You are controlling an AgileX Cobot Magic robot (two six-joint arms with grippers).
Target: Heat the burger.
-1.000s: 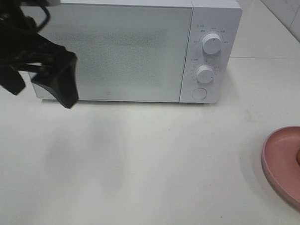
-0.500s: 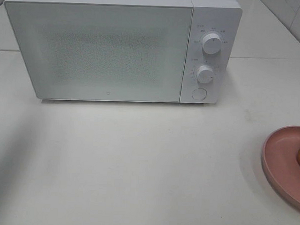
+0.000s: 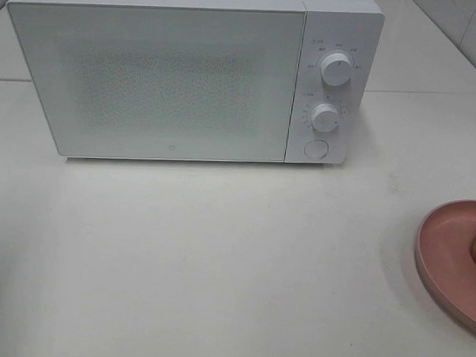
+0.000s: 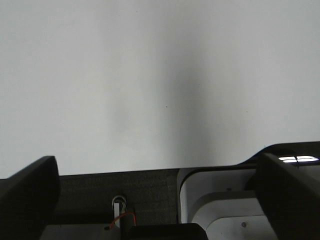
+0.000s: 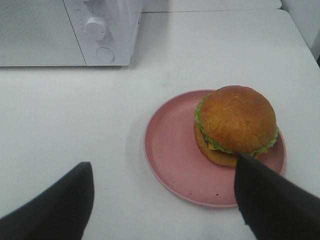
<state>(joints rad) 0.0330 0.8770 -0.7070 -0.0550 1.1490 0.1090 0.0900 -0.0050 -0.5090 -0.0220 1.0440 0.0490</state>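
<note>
Resting on a pink plate [image 5: 170, 150], the burger [image 5: 235, 125] sits toward the plate's far-right side, its glossy bun on top and a green lettuce frill showing around the middle. Plate and burger stand on the white desk [image 3: 219, 257], well apart from the white microwave [image 3: 171, 73], whose door is closed; two round knobs and a button line its right panel. The right gripper [image 5: 162, 200] hovers above the desk near the plate, jaws spread wide and holding nothing. The left gripper [image 4: 155, 200] is likewise wide and empty, over bare desk.
</note>
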